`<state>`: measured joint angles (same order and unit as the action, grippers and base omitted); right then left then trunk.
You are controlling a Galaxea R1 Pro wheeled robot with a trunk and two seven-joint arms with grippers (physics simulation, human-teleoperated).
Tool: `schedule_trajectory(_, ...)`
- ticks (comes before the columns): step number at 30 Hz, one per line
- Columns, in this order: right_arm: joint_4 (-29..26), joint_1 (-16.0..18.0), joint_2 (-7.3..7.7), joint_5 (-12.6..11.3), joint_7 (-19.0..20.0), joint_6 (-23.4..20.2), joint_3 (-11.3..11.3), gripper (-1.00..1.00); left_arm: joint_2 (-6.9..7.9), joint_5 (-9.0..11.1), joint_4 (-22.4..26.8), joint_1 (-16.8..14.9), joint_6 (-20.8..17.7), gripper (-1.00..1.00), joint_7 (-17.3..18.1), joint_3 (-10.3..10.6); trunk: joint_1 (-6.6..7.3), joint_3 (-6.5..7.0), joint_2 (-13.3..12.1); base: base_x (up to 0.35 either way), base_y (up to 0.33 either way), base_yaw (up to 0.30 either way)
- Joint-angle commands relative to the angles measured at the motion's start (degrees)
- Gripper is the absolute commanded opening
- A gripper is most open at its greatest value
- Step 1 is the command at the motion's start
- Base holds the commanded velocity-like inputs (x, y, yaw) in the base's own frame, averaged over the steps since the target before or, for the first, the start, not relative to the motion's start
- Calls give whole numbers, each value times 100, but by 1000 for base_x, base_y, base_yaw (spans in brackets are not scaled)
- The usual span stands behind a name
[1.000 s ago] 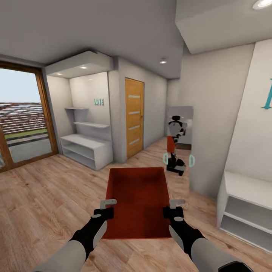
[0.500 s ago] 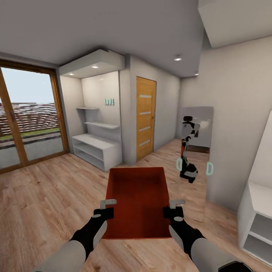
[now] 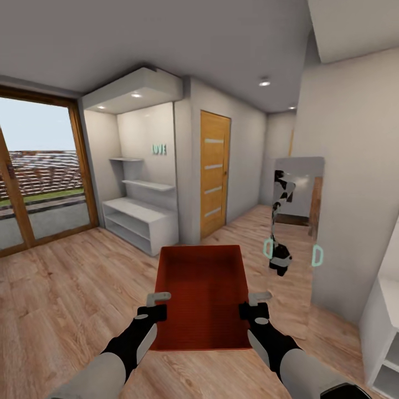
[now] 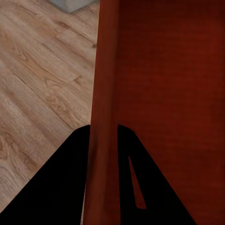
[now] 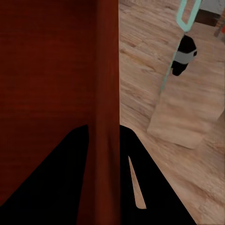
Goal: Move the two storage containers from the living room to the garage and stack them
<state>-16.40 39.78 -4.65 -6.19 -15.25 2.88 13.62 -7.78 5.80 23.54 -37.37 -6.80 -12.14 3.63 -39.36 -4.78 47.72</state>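
Observation:
One orange-red storage container hangs level in front of me above the light wood-plank floor, open side up, ribbed inside. My left gripper is shut on its left wall and my right gripper is shut on its right wall. In the left wrist view the thin container wall runs between the two dark fingers of the left gripper. The right wrist view shows the opposite wall clamped the same way by the right gripper.
A wooden panel door stands ahead, with a white shelf unit to its left and wood-framed glass doors at far left. A leaning mirror reflects the robot; a corridor opens beside it. White shelving sits at far right.
The whole view has shifted: door, shelves and mirror slid right, so the camera has turned left. The container stays held in the same place between both grippers.

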Motion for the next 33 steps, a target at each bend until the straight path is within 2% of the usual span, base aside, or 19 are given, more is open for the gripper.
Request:
schedule_trajectory(1, -12, 12, 8, 30, -92, 330, -351, -100, 154, 36, 2, 0, -40, -100, -139, -381, -5, -9, 7, 322, 0, 0)
schedule_trajectory(20, -13, 12, 4, 30, -220, 327, -351, -100, 193, 36, 1, 2, -40, -100, -139, -381, -5, -9, 7, 322, 0, 2)
schedule_trajectory(33, -13, 12, -1, 30, -351, 335, -351, -100, 198, 36, 1, 1, -40, -100, -139, -381, -5, -9, 7, 322, 0, 192)
